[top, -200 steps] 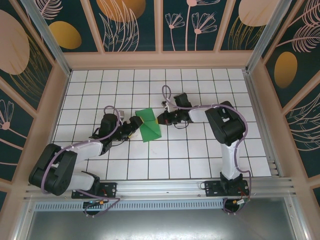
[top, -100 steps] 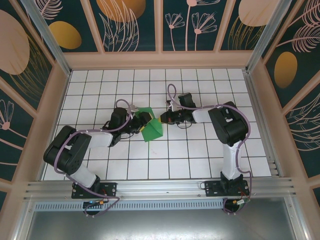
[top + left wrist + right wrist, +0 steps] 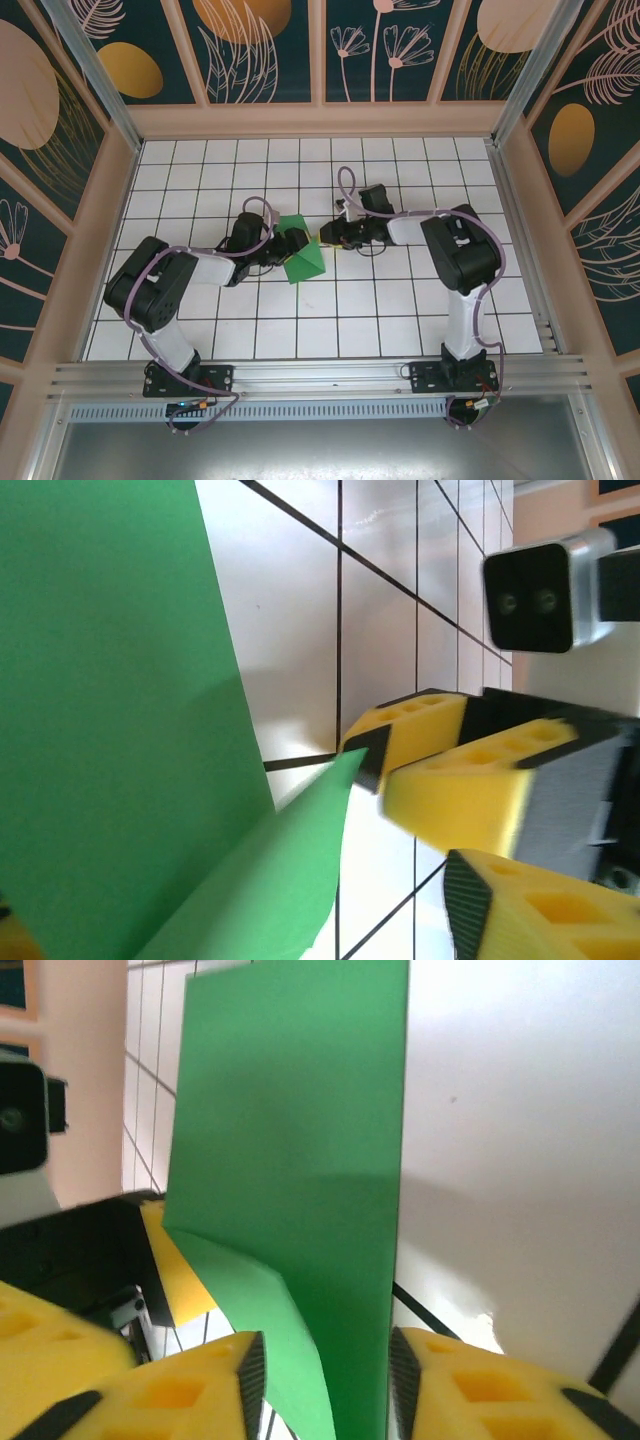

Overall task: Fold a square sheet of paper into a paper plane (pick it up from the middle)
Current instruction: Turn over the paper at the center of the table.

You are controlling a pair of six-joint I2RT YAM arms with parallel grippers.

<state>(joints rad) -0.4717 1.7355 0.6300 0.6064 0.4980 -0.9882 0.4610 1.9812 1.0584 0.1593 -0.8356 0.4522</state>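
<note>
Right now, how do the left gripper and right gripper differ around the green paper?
The left gripper meets the green paper from the left in the top view, the right gripper from the right. The left gripper's jaws stand wide; the right gripper's sit closer around the paper. Both are open, with paper between the jaws.

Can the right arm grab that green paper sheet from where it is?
Probably yes: the right gripper sits open astride the edge of the thin green paper sheet, with the paper between its jaws.
</note>
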